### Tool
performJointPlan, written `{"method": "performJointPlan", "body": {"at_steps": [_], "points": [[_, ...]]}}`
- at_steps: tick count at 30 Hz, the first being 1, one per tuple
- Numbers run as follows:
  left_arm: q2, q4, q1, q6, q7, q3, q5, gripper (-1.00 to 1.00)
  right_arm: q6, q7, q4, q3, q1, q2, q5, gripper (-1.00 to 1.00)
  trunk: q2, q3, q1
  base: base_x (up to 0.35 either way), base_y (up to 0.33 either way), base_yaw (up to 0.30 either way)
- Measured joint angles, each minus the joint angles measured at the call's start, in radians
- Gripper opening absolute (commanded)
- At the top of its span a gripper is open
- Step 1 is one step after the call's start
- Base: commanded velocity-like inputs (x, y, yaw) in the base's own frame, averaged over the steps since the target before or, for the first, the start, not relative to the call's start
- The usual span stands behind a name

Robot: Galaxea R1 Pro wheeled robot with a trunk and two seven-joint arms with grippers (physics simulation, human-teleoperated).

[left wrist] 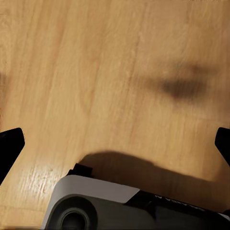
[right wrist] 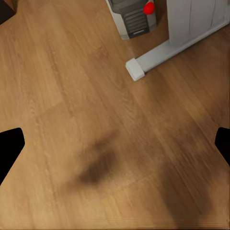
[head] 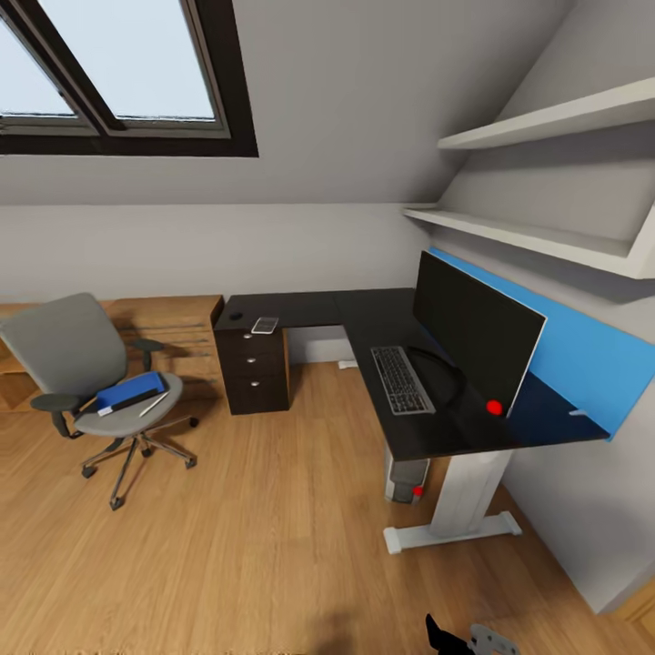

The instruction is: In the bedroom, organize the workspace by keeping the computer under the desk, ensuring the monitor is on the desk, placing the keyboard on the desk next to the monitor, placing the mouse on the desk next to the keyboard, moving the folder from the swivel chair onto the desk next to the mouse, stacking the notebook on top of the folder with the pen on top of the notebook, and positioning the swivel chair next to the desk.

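The monitor point(head: 475, 333) and keyboard point(head: 401, 379) sit on the black counter point(head: 364, 314). The blue folder point(head: 129, 393) lies on the swivel chair point(head: 91, 377), perhaps with the pen point(head: 153, 404) beside it. Both the left claw point(left wrist: 115, 143) and the right claw point(right wrist: 115, 143) are spread wide over bare floor point(head: 255, 528).

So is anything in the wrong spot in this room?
Yes. The blue folder and pen lie on the swivel chair seat, not the desk, and the chair stands well away from it.

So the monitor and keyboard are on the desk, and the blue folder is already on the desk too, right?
Not quite. The monitor and keyboard are on the desk, but the head view shows the blue folder lying on the seat of the swivel chair, which stands apart from the desk.
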Motion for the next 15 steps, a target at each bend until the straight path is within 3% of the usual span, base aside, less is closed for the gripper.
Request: {"method": "performJointPlan", "body": {"at_steps": [6,15], "points": [[-0.004,0.0,0.0,0.004,0.0,-0.001,0.009,1.0,0.0,-0.038,0.001,0.003,0.0,0.002,0.004,1.0,0.042,0.012,-0.023,0.0,0.0,0.146],[-0.035,-0.001,0.0,0.007,0.003,0.0,0.004,1.0,0.0,-0.059,0.001,0.004,0.0,0.009,0.006,1.0,0.105,0.029,-0.058,0.0,0.0,0.154]]}}
